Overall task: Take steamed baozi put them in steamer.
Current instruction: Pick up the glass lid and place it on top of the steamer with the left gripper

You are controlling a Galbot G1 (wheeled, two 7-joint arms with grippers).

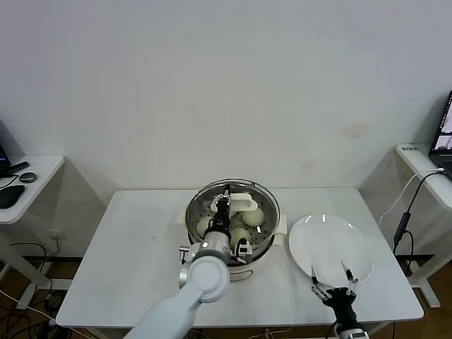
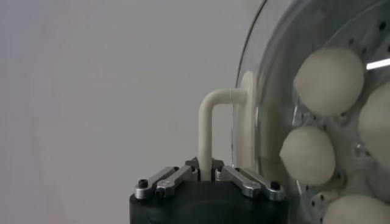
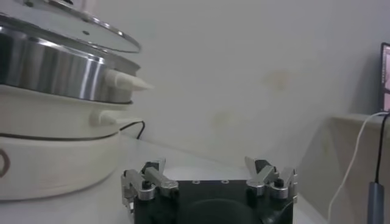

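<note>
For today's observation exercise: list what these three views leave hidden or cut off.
- Fourth baozi: head view shows about three; the left gripper and lid handle cover the rest.
- Steamer contents: right wrist view sees only its outside wall.
- Glass lid: cut off by the left wrist view's edge.

Office-like lab; bare white wall [image 1: 226, 85]; height-adjustable desks [image 1: 32, 176]

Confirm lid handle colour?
Cream-white lid handle, gripped by the left gripper; clearest in the left wrist view.
</note>
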